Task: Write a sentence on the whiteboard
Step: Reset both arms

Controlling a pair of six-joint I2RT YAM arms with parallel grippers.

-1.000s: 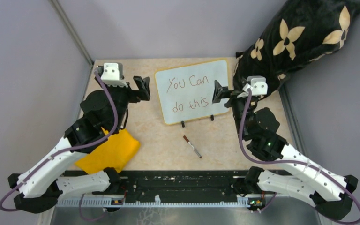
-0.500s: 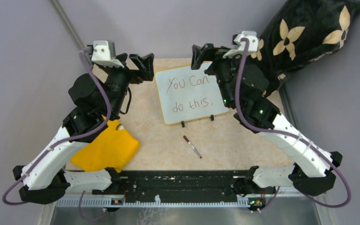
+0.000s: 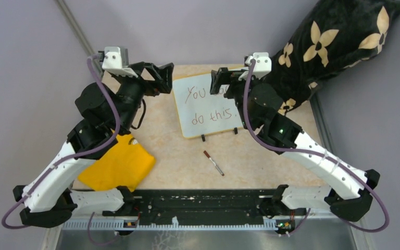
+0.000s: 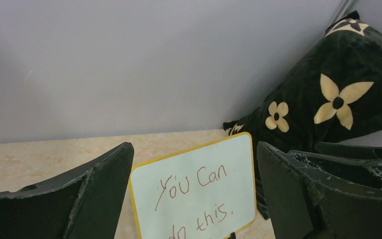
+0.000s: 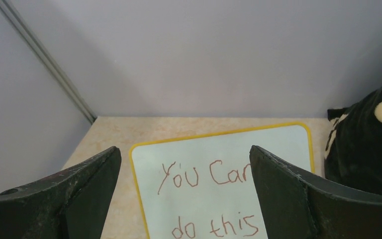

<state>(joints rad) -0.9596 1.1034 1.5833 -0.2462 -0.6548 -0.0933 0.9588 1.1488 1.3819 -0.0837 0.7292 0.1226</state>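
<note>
The whiteboard (image 3: 203, 112) with its yellow frame stands on two black feet at the back middle of the table. The sentence (image 3: 211, 115) "You can do this." is on it in two lines; my right arm covers part of "can" from above. My left gripper (image 3: 161, 77) is open and empty, raised by the board's upper left corner. My right gripper (image 3: 220, 80) is open and empty, raised over the board's upper right. In the left wrist view the board (image 4: 229, 149) and sentence (image 4: 191, 181) show between the jaws of the gripper (image 4: 194, 149). The right wrist view shows the board (image 5: 278, 144), the sentence (image 5: 179, 177) and the gripper (image 5: 184, 149).
A marker pen (image 3: 213, 163) lies on the table in front of the board. A yellow cloth (image 3: 117, 166) lies at the front left under my left arm. A black pillow with cream flowers (image 3: 333, 41) leans at the back right, close to the board. Grey walls enclose the table.
My right arm rose from the board's right edge and swung left, now over its upper right. My left gripper lifted and moved slightly toward the board's top left corner.
</note>
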